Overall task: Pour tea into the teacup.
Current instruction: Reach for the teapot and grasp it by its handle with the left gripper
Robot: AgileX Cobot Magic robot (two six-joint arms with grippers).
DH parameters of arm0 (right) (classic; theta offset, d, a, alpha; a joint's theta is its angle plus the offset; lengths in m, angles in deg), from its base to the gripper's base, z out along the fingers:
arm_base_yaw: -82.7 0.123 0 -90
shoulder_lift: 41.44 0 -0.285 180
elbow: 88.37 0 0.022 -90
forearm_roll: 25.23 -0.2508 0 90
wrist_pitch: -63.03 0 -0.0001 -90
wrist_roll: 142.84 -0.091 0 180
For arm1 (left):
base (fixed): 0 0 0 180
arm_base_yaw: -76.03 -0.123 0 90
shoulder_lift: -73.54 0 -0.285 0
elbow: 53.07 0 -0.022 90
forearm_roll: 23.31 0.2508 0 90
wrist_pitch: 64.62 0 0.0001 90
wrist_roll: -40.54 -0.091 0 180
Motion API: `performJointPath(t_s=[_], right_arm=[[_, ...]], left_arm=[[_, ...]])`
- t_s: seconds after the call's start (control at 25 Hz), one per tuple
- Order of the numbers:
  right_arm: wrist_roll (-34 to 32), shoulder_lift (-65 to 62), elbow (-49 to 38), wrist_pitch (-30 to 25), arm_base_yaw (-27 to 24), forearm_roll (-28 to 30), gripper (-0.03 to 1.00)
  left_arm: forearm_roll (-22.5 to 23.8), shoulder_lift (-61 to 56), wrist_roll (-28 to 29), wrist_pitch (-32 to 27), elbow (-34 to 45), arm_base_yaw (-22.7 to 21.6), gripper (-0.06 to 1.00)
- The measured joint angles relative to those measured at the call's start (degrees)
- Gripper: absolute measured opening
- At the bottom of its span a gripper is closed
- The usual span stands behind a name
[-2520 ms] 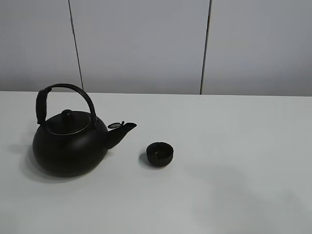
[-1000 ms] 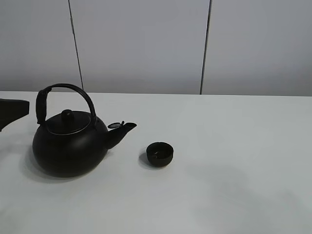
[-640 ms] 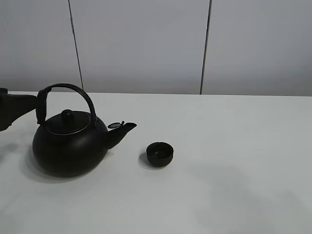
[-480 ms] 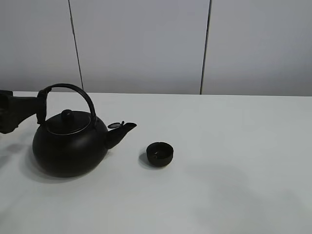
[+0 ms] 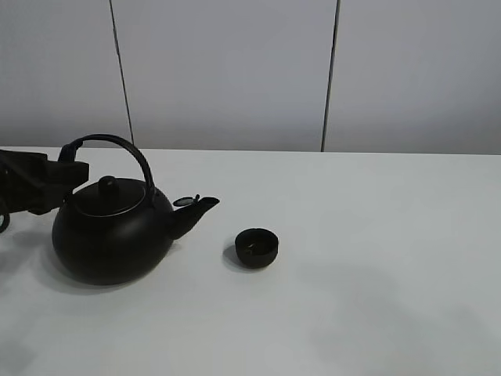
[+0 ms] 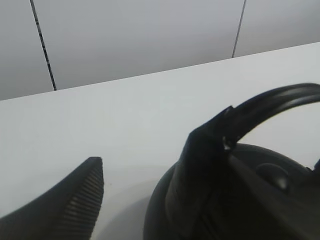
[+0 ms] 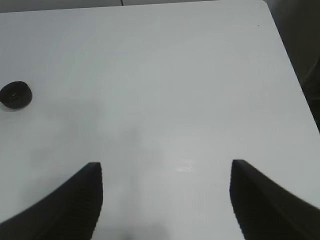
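Both tools gaped empty: we saw left tool (image 5: 75, 171) just beside kettle handle (image 5: 125, 146), right tool (image 7: 165, 200) well apart; cup (image 5: 257, 247) beyond spout (image 5: 200, 210).

High camera: in front of the table (image 5: 376, 235), raised, tilted slightly down, facing the panelled wall (image 5: 227, 70). Mid distance; takes in the kettle (image 5: 109, 235) on its left and the teacup (image 5: 257, 247) near centre. Left wrist camera: low, very close to the kettle's handle (image 6: 260, 107), facing the same wall; shares kettle, table and wall with the high view. Right wrist camera: higher, looking steeply down on the table, well away from the teacup, which shows small at the picture's edge; shares teacup and table with the high view.
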Motion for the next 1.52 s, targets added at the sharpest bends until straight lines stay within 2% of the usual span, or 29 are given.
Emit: performJointPath(t_s=[0.28,0.36,0.48,0.92,1.2,1.52], right_arm=[[0.0,0.0,0.0,0.0,0.0,0.0,0.5],[0.0,0.0,0.0,0.0,0.0,0.0,0.5],[0.0,0.0,0.0,0.0,0.0,0.0,0.5],[0.0,0.0,0.0,0.1,0.0,0.0,0.5],[0.0,0.0,0.0,0.1,0.0,0.0,0.5],[0.0,0.0,0.0,0.0,0.0,0.0,0.5]], left_arm=[[0.0,2.2,0.0,-0.1,-2.3,0.0,0.44],[0.4,2.3,-0.1,-0.1,-2.6,0.1,0.35],[1.6,2.3,-0.7,-0.1,-2.6,0.5,0.13],[0.5,1.9,-1.3,-1.1,-3.0,0.4,0.12],[1.3,-4.7,-1.7,-9.4,-2.6,0.4,0.12],[-4.7,-10.7,-1.9,-14.3,-2.6,7.2,0.12]])
